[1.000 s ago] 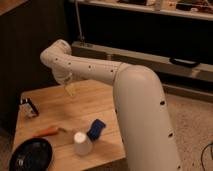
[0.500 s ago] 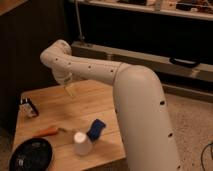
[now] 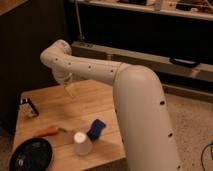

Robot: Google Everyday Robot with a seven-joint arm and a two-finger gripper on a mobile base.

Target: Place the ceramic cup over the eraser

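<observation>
The ceramic cup (image 3: pixel 82 143) is small, plain white and tapered. It stands near the front edge of the wooden table (image 3: pixel 100 102). A blue block (image 3: pixel 96 128) lies tilted just behind and to the right of the cup, close to it or touching it. A small black-and-white block (image 3: pixel 28 107) stands at the table's left edge. I cannot tell which of the two blocks is the eraser. My gripper (image 3: pixel 70 89) hangs from the white arm (image 3: pixel 100 72) over the far part of the table. It is well behind the cup and holds nothing that I can see.
An orange carrot (image 3: pixel 48 131) lies left of the cup. A round black dish (image 3: pixel 31 156) sits at the front left corner. The arm's thick white body (image 3: pixel 145 125) stands at the table's right side. A dark shelf unit (image 3: pixel 150 35) runs behind.
</observation>
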